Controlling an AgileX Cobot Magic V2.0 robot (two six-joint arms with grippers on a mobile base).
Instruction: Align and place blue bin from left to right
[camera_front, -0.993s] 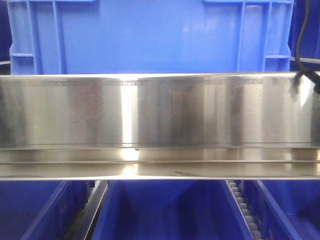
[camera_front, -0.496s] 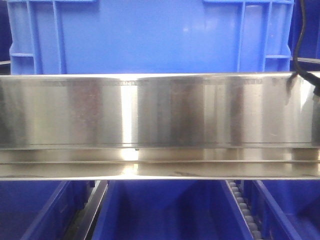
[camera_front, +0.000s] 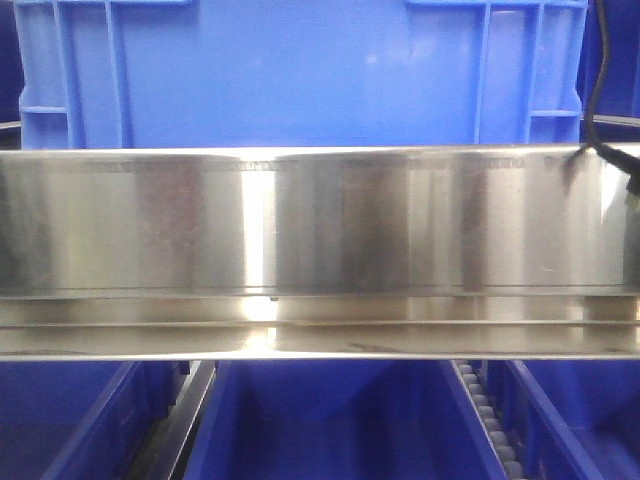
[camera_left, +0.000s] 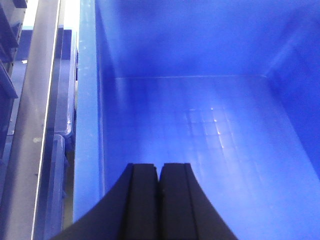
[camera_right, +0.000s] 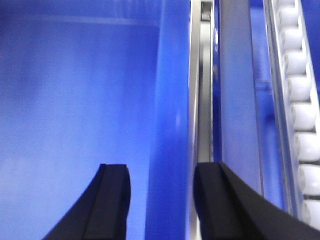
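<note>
Bin (camera_front: 290, 70) sits on the upper level behind steel rail (camera_front: 320, 220) and fills most of the top of the front view. Lower bins (camera_front: 330, 420) show under the rail, with rollers (camera_front: 485, 410) between the middle one and the right one. Cable (camera_front: 597, 70) hangs at top right, down to the rail's top edge.

My left gripper (camera_left: 159, 167) is clenched, fingers pressed flat together with nothing between them. It hangs over the bin's inside, close to the wall on that view's left, with bare blue floor below. A metal strip runs outside that wall.

My right gripper (camera_right: 160, 167) is released, fingers spread wide. The bin's wall rim lies in the gap: one finger is over the bin's inside, the other over the metal strip outside. I can't tell if either finger touches the wall. White rollers run down that view's right edge.
</note>
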